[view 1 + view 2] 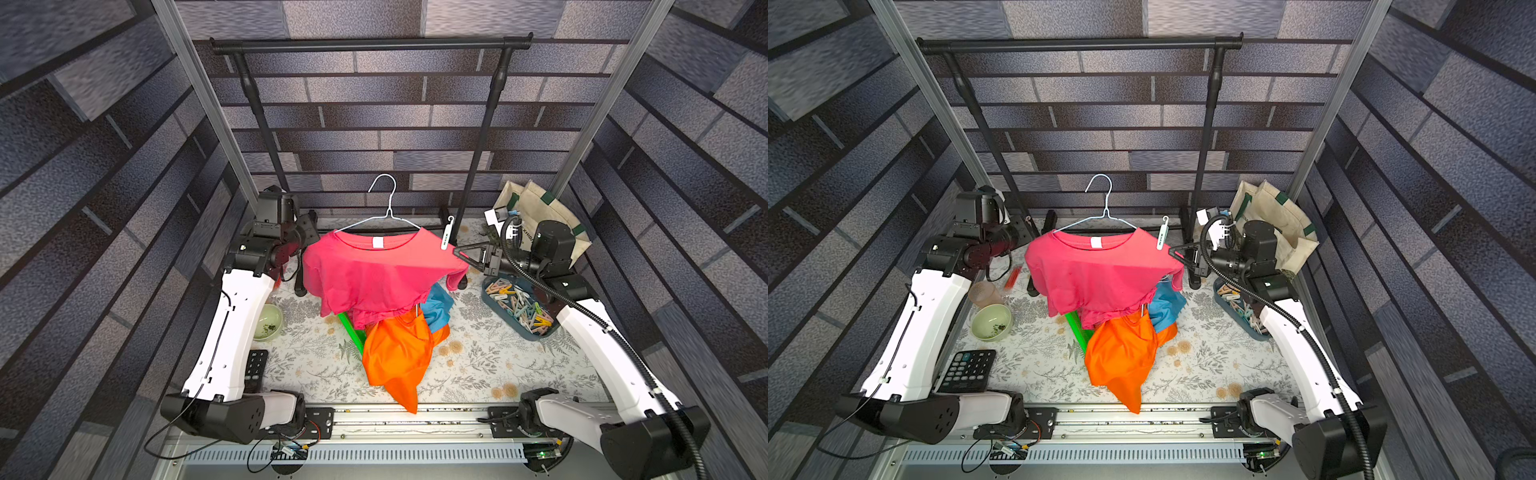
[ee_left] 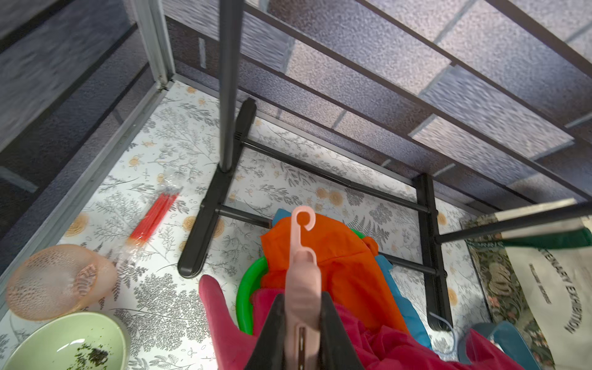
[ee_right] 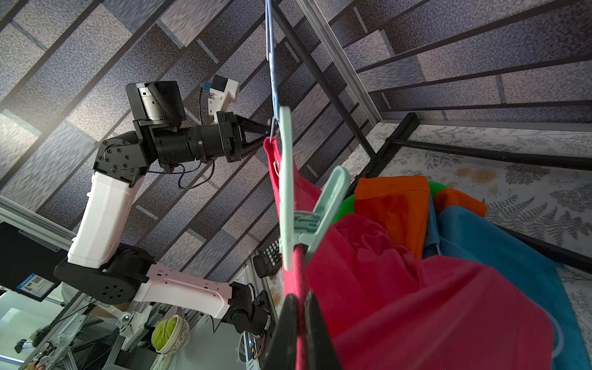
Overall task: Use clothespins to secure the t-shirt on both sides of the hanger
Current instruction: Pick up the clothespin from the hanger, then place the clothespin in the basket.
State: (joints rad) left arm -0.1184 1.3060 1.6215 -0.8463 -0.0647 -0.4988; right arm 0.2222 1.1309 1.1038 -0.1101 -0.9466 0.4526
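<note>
The left gripper point(image 2: 302, 299) has its jaws clamped on a pink clothespin point(image 2: 301, 256), and the end with the little hook sticks out ahead of them. In the right wrist view that gripper sits right up at the far shoulder of the t-shirt point(image 1: 374, 274), next to the wire. I honestly can't tell if the pin is touching the fabric or just beside it.

The right gripper point(image 3: 300, 296) has its jaws squeezed nearly together on the other shoulder of the shirt, with pink fabric pinched between them. Just beside that grip, a mint clothespin point(image 3: 298, 205) is already clipped onto the shoulder edge, and it shows up in both top views too.

The shirt is draped on a thin wire hanger point(image 1: 390, 212). The hook is up in the air, well below the top bar of the black rack point(image 1: 370, 43) and not touching it.

The shirt's hem hangs down onto a pile with an orange cloth point(image 1: 395, 357) and a blue cloth point(image 1: 436, 307) on the flowery worktop point(image 1: 498, 365).

The spare clothespins point(image 1: 521, 309) sit in a dark blue tray point(image 1: 492, 309) under the right arm. There's a tote bag point(image 1: 540, 216) behind it and a green bowl point(image 1: 990, 322) over by the left arm.
</note>
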